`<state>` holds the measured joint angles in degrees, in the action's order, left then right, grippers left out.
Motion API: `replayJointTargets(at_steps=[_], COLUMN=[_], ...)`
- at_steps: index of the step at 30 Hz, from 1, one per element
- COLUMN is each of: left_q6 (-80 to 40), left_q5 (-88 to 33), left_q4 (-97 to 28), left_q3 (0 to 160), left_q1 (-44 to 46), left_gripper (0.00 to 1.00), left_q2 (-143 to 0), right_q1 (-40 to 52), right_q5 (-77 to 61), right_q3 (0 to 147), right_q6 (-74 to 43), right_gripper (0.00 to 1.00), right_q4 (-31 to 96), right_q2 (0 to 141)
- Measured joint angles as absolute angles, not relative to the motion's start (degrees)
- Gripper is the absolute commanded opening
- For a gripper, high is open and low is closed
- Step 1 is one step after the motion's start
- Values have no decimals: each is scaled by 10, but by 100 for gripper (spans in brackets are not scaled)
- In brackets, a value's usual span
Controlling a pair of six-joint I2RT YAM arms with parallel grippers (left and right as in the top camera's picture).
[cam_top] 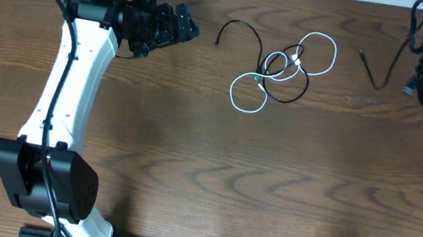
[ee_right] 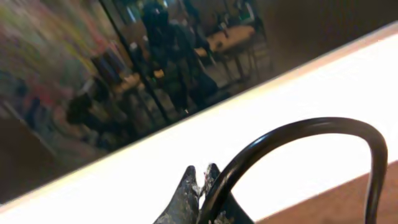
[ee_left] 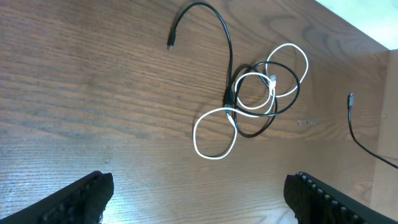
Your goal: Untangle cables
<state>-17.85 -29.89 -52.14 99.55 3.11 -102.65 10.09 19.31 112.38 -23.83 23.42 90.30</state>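
The tangled thin white and black cords (cam_top: 282, 70) lie in overlapping loops on the brown wooden table (cam_top: 189, 157), near its far edge. The left gripper (ee_left: 199, 190) is spread wide. The right gripper (ee_right: 200, 182) pinches a separate black cable (ee_right: 298, 134).

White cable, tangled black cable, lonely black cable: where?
Thin white looped cable (ee_left: 214, 157), left wrist view, lower loop.
Thin black tangled cable (ee_left: 231, 59), left wrist view, arching tail.
Separate thin black cable (cam_top: 370, 69), overhead view, upper right.

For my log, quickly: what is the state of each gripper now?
Left gripper: open, empty.
Right gripper: shut on black cable.
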Motion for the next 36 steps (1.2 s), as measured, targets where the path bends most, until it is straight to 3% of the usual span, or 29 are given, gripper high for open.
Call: replayJointTargets(at_steps=[10,17,24,29,36], left_q6=[-174,-42,-2,-94,-332], left_q5=[-319,-509,-641,-672,-685], left_q4=[-517,-447,-344,-234,-105], left_q3=[995,993,989,988,988], left_q1=[31,29,30,29,29], left_gripper=[93,93,93,93,94], left_q2=[-1027,-1022,-990,-965,-955], right_q1=[99,100,122,164,206], right_q5=[-26,-129,-197,-216,-222], right_q3=[1124,1124,1124,1124,1124], right_q6=[-268,-406,-481,-484,-458], right_gripper=[1,1,1,1,1], right_q4=[224,148,102,82,83], right_q2=[922,922,922,922,923])
